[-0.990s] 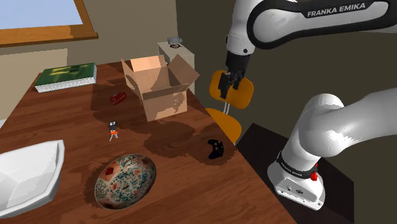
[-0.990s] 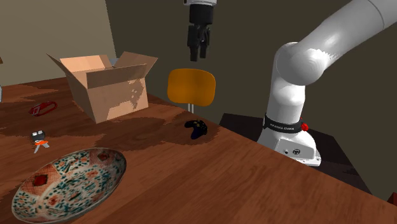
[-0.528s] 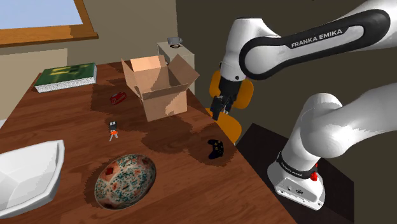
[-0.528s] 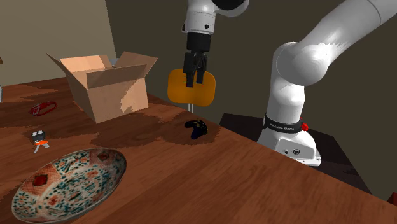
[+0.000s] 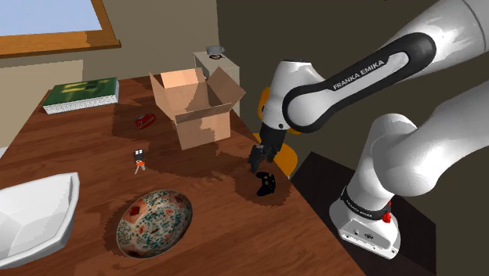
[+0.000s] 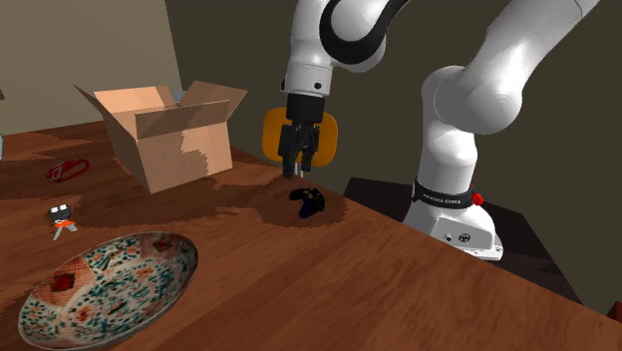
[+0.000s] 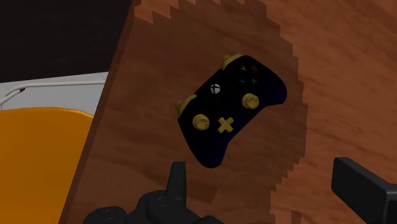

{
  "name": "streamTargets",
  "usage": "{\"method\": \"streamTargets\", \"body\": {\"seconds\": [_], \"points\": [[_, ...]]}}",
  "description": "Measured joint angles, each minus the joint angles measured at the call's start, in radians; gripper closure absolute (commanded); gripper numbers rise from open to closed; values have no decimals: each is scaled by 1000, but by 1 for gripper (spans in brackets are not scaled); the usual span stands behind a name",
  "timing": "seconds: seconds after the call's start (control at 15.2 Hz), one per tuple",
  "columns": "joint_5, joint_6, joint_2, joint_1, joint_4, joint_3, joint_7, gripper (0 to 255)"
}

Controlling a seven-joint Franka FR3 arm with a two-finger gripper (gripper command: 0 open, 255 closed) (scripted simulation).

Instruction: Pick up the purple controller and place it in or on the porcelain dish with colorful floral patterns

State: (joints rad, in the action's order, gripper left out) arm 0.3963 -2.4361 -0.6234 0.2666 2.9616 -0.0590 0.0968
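The controller [image 5: 266,184] [image 6: 308,199] is dark purple, almost black, with yellow sticks and buttons [image 7: 229,114]. It lies flat on the wooden table close to the edge nearest the stand. My gripper [image 5: 257,159] [image 6: 297,172] [image 7: 270,191] hangs open just above it, pointing down, with nothing between the fingers. In the wrist view the controller lies ahead of the fingertips, nearer one finger [image 7: 177,181] than the other. The floral dish [image 5: 154,222] [image 6: 100,289] is an empty bowl with red, green and blue patterns, at the table's near side, well away from the controller.
An open cardboard box [image 5: 192,106] [image 6: 164,130] stands behind the gripper. An orange chair [image 5: 302,114] [image 6: 319,135] [image 7: 38,159] sits just past the table edge. A white bowl [image 5: 35,212], a green book [image 5: 81,92], a red item [image 5: 145,121] and a small figure [image 5: 139,159] lie farther off.
The arm has come down steadily from high above the chair to just over the controller. The controller and the dish have not moved.
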Motion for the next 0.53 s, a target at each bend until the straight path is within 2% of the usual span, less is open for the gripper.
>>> {"method": "streamTargets", "body": {"seconds": [0.33,0.53], "points": [[56,-118,98,45,16,-1,-24,0],[71,-149,124,56,20,1,-34,0]]}}
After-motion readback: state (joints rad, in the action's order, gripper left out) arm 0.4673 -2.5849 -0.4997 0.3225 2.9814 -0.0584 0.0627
